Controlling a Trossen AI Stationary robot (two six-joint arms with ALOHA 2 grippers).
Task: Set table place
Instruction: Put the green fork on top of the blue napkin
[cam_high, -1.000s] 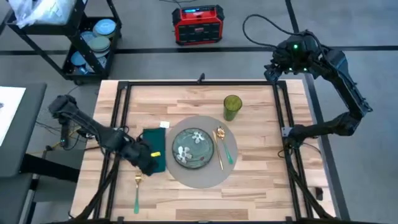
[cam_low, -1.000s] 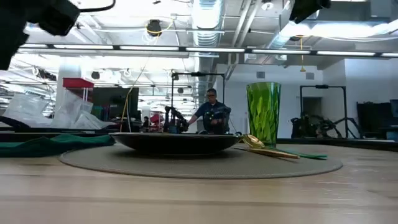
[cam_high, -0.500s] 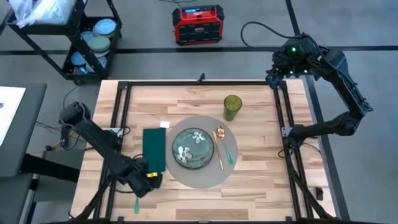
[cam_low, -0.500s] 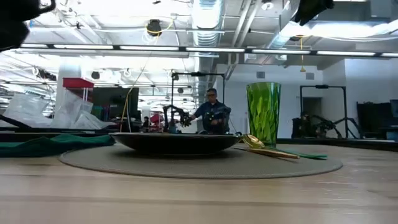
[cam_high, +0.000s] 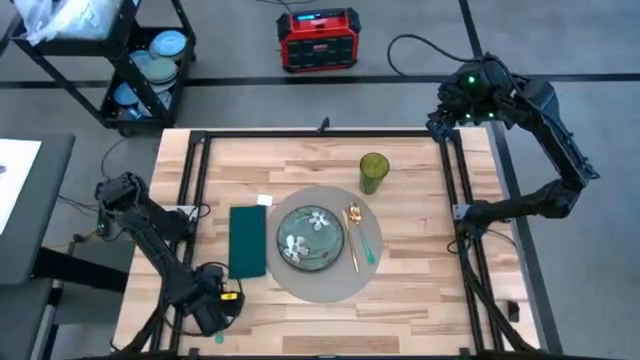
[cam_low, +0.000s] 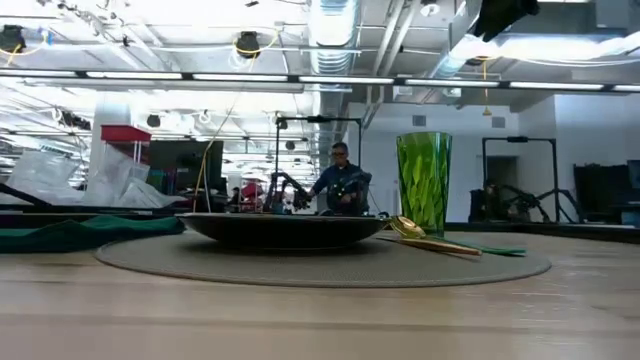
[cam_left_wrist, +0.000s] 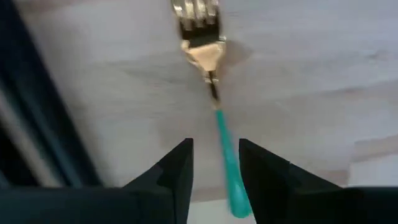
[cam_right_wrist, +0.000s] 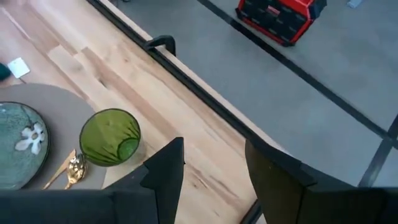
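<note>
Left claw (cam_high: 212, 314) low over the table (cam_high: 300, 160) at its front left corner, beside the black rail. Left wrist view: fingers (cam_left_wrist: 179, 168) parted, released, holding nothing; a fork (cam_left_wrist: 211, 87) with gold tines and teal handle lies on the wood, its handle running between the two fingers.

Right claw (cam_high: 447, 112) raised off the far right corner of the table, fingers (cam_right_wrist: 166, 163) apart, empty.

Mat (cam_high: 330, 283), round and grey, sits mid-table. Green floral plate (cam_high: 310, 238) left of centre on it. Teal-handled gold spoon (cam_high: 351, 225) and a gold knife lie on the mat right of the plate. Green glass (cam_high: 374, 171) stands upright just beyond the mat's far right edge. Dark teal napkin (cam_high: 248, 240) lies flat just left of the mat.

Low view: a person (cam_low: 338, 182) sits in the room behind.
</note>
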